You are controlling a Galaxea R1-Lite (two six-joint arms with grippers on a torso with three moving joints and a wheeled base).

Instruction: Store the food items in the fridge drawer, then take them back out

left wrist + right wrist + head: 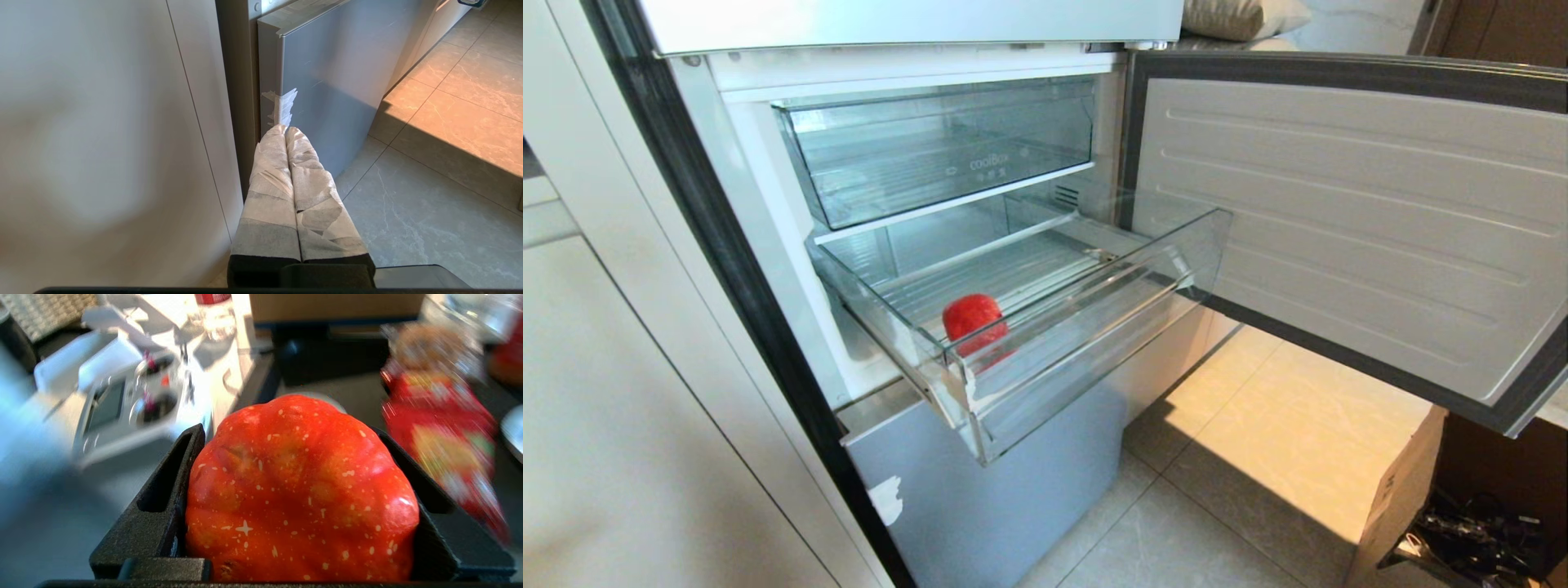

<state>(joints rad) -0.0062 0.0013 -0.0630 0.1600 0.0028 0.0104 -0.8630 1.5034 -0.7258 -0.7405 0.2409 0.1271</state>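
We've got the right pincer [302, 490] clamped around an orange-red, white-speckled round fruit [300, 494], out of the head view. The shallow clear plastic drawer [1094, 327] sits centre frame, a dull red round fruit [973, 320] lower left inside. Left pincer [286, 134] pressed together, parked.

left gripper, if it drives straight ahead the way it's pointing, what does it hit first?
Most likely the grey lower fridge door, near its taped edge. The left gripper, fingers pressed together, points at that corner, with the white cabinet panel just beside it. The remaining gap is hard to judge.
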